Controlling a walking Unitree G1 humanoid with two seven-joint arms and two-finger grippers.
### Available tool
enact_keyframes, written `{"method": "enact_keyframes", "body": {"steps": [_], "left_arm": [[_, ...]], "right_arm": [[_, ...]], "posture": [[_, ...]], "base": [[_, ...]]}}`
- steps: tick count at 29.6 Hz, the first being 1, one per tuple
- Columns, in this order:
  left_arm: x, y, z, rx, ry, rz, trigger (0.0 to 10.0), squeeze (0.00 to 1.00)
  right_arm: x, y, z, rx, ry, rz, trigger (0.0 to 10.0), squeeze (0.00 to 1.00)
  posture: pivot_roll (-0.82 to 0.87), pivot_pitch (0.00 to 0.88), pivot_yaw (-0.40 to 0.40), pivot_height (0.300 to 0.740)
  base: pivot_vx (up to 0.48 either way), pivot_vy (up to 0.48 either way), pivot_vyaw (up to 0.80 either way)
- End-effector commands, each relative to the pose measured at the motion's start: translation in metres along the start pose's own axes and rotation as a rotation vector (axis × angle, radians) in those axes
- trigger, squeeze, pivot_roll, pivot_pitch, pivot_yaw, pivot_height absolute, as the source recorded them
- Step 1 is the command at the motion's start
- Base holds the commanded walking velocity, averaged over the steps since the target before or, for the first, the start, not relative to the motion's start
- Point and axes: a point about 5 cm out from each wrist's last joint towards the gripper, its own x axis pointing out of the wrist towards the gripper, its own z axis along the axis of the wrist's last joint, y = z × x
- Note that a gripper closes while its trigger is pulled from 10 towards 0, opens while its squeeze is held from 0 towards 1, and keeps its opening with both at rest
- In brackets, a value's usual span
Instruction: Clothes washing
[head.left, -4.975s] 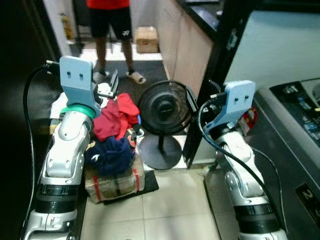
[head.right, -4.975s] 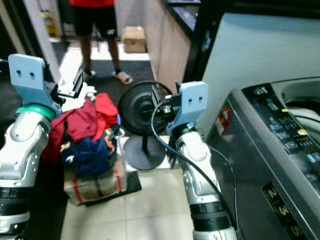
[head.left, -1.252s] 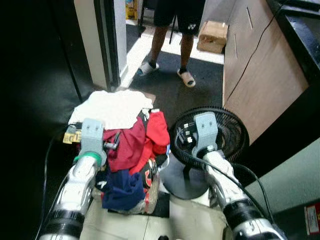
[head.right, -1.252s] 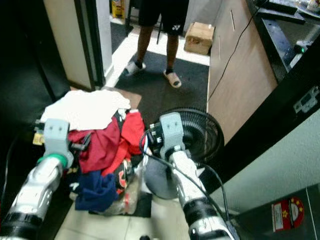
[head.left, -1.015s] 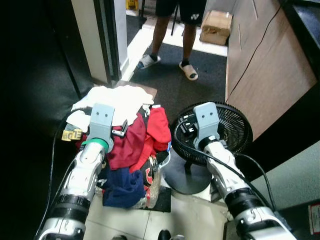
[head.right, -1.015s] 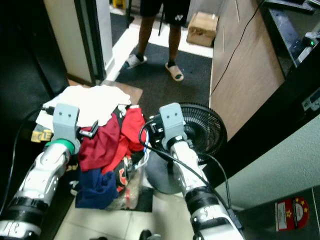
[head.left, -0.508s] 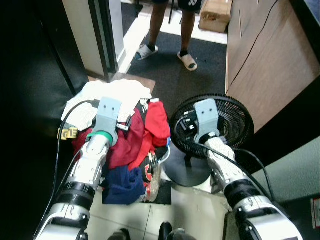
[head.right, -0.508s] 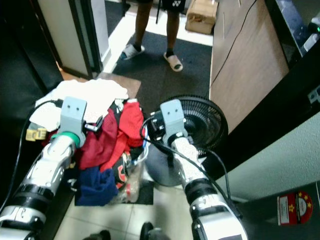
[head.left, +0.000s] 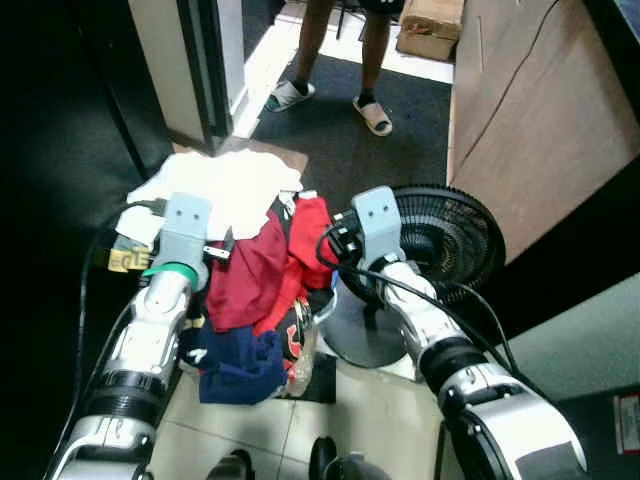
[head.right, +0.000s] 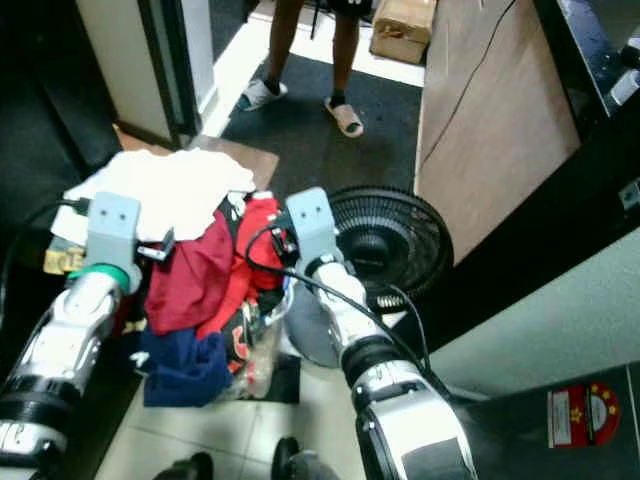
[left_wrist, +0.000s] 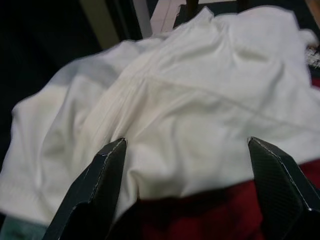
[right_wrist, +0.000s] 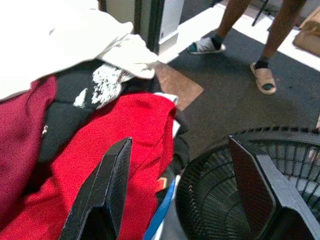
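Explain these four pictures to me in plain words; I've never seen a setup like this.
This is a humanoid robot with two silver arms. The two wide pictures come from its head, looking down. The two close-ups come from cameras on its wrists, looking along each arm's black jaws. On a taped-up box lies a laundry pile: a white garment, red clothes and a navy piece, beside a black floor fan. The left gripper hangs open over the white garment, the right gripper open over the red one. Nothing is held. A person's legs stand behind.
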Motion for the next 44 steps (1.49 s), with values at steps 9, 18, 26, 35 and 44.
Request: {"method": "enact_keyframes", "body": {"steps": [9, 18, 26, 35, 44], "left_arm": [[-0.014, 0.000, 0.002, -0.065, -0.033, -0.010, 10.0, 0.00], [0.004, -0.029, 0.023, -0.057, -0.041, -0.086, 10.0, 0.00], [0.030, 0.001, 0.038, 0.001, -0.048, -0.015, 10.0, 0.00], [0.036, 0.043, 0.027, 0.086, 0.039, 0.044, 10.0, 0.00], [0.028, 0.048, -0.001, 0.021, 0.131, 0.015, 10.0, 0.00]], "right_arm": [[-0.009, -0.018, -0.005, 0.031, -0.043, -0.024, 10.0, 0.00], [-0.016, -0.040, -0.009, 0.028, -0.054, -0.102, 10.0, 0.00], [-0.015, -0.031, -0.011, 0.033, -0.051, -0.083, 10.0, 0.00], [-0.017, -0.024, -0.016, 0.036, -0.043, -0.058, 10.0, 0.00], [-0.018, -0.022, -0.020, 0.032, -0.030, -0.049, 10.0, 0.00]], "posture": [[0.12, 0.237, -0.080, 0.740], [0.07, 0.198, -0.047, 0.740], [0.07, 0.201, -0.049, 0.740], [0.07, 0.210, -0.054, 0.740], [0.07, 0.216, -0.062, 0.740]], "base": [[0.000, 0.000, 0.00], [0.000, 0.000, 0.00], [0.000, 0.000, 0.00], [0.000, 0.000, 0.00], [0.000, 0.000, 0.00]]}}
